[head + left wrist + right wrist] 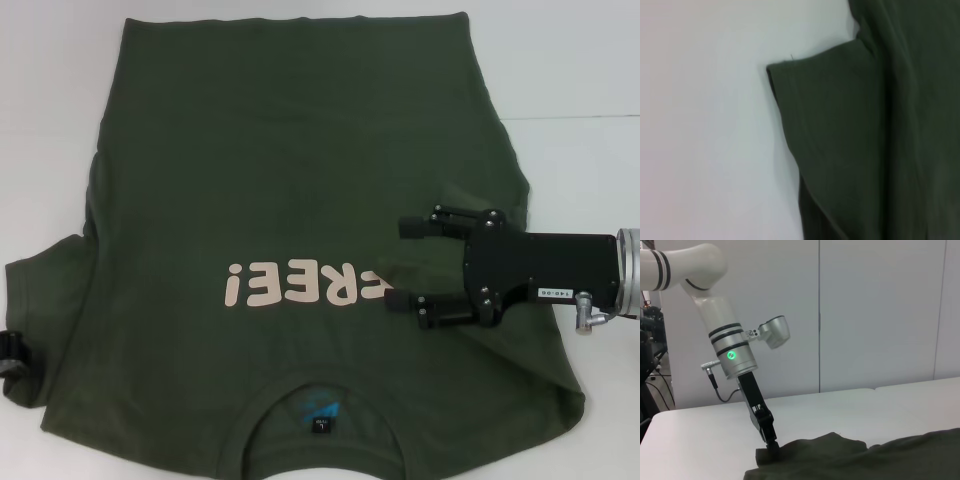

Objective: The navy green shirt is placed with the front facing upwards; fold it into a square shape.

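The navy green shirt (300, 200) lies flat on the white counter (580, 70) with its front up. Its long axis runs from near to far in the head view: the collar (320, 385) is at the near edge, close to the robot, and the hem at the far edge. The pale pink "FREE!" lettering (300, 283) therefore reads upside down from the robot's head. Inside the neck opening sits a small dark label (321, 423) with a patch of blue print just beside it.

The cloth is a dark green, mostly smooth across the chest, with soft creases running down the robot's left side. The left sleeve (35, 320) is spread out sideways onto the counter. On the robot's right the side of the shirt appears folded in over the body, giving a slanted edge there.

The left pincer (12, 352) shows only as a small black tip at the outer edge of the left sleeve. In the right wrist view it (771, 444) comes down steeply from its white arm and touches the sleeve's edge where the cloth meets the counter; whether its fingers are apart or closed on the cloth cannot be told. The left wrist view shows the sleeve's hem corner (771, 70) lying on the bare counter.

The right pincer (405, 262) is over the right part of the chest, pointing toward the lettering, its two black fingers spread wide and holding nothing; the lower finger (425, 305) just reaches the edge of the first letter.
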